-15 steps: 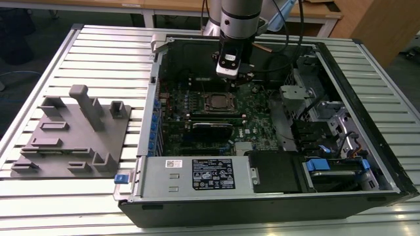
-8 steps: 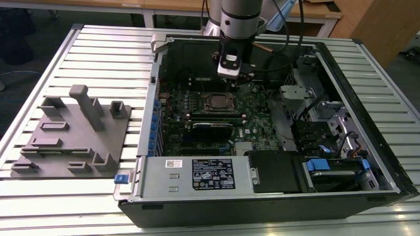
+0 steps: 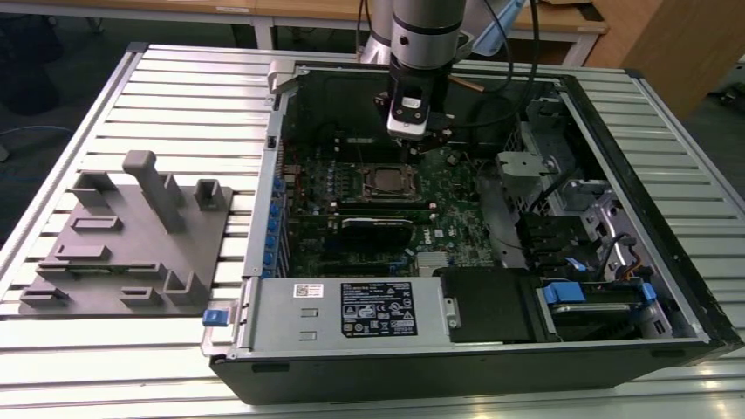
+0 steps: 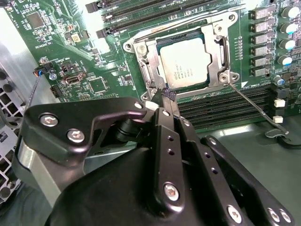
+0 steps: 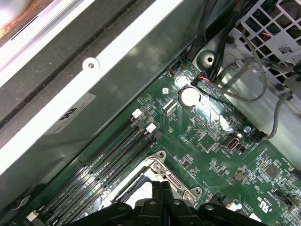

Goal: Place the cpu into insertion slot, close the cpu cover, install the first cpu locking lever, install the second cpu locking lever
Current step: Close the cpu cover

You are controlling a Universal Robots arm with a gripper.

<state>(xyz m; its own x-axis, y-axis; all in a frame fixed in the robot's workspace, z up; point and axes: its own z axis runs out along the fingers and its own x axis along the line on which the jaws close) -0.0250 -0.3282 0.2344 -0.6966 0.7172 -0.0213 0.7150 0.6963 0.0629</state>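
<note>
Your cpu [image 4: 184, 63] lies flat in the insertion slot [image 4: 181, 27], with the cpu cover [image 4: 146, 63] folded down around it. Your tool [image 4: 164, 95] is narrow, its fingers pressed together and its tips just beside one corner of the cover. A thin locking lever [image 4: 254, 106] slants out from another corner across the black memory slots [image 4: 221, 110]. In the exterior view the open computer case [image 3: 466, 380] lies on the slatted counter [image 3: 174, 96], with a grey fixture [image 3: 128, 236] beside it on the exterior view's left.
</note>
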